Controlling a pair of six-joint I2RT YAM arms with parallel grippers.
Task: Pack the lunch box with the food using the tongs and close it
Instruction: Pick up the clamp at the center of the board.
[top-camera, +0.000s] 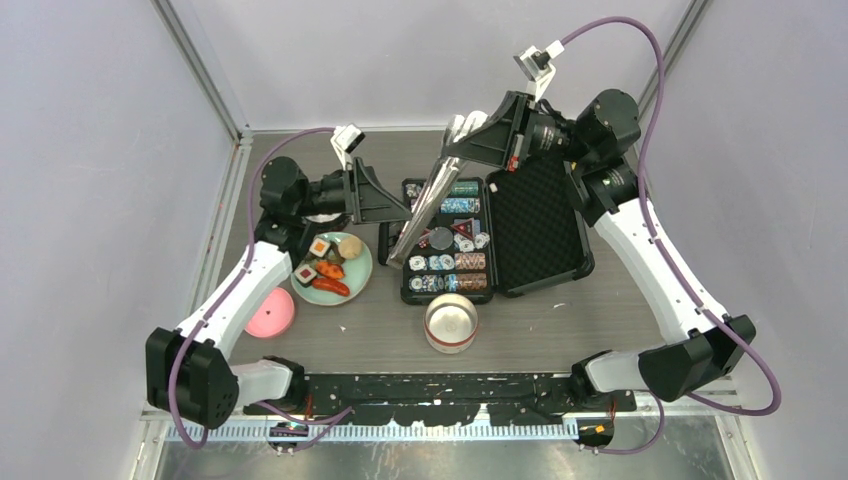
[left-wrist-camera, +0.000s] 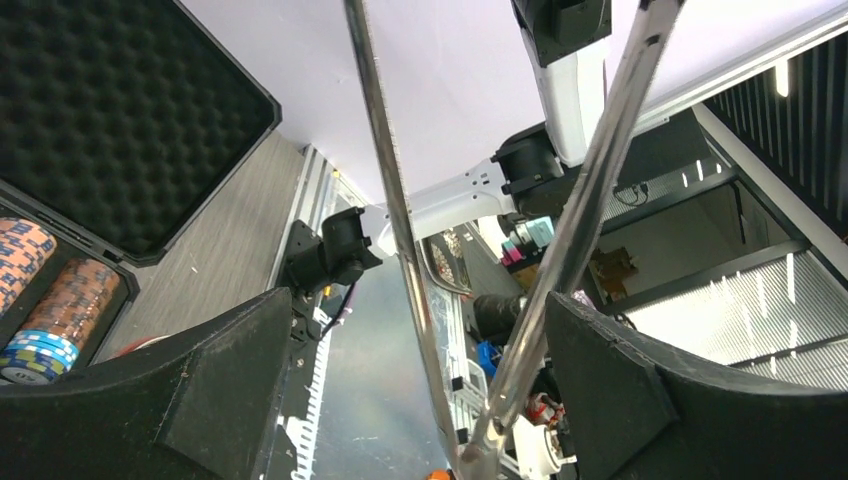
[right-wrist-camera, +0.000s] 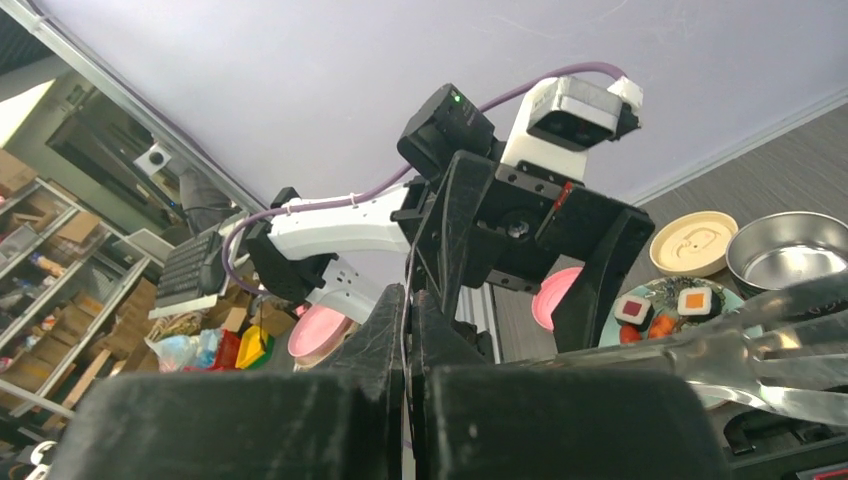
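At the far left of the table (top-camera: 600, 320), the pink lid (top-camera: 270, 312) is laid flat, apart from any tub. Just beside it, the mint-green plate (top-camera: 365, 268) is loaded with the food (top-camera: 328, 270): red-orange sausages (top-camera: 330, 286), a tan biscuit disc (top-camera: 350, 246) and dark blocks with white-and-red faces (top-camera: 319, 247). In the right wrist view a cream lid (right-wrist-camera: 693, 243) is seen beside the plate.

The left hand (top-camera: 392, 203) is positioned above the table between the plate and the black case (top-camera: 535, 220). Its fingers (left-wrist-camera: 200, 400) are spread fully and nothing is gripped. In the left wrist view both blades of the tongs (left-wrist-camera: 590, 200) are framed between the fingers, and no contact with them is visible.

The tongs (top-camera: 425, 195) are held aloft on a slant, from the right hand down toward the left edge of the case. The steel tub (top-camera: 451, 322) is placed uncovered near the front of the table, with no food visible inside. The case is laid open, with poker chips (top-camera: 455, 262) in its left half.

The right hand (top-camera: 468, 128) is raised over the far end of the case. Its fingers (right-wrist-camera: 470, 420) are pressed together, pinching the upper end of the tongs; the exact grip point is hidden
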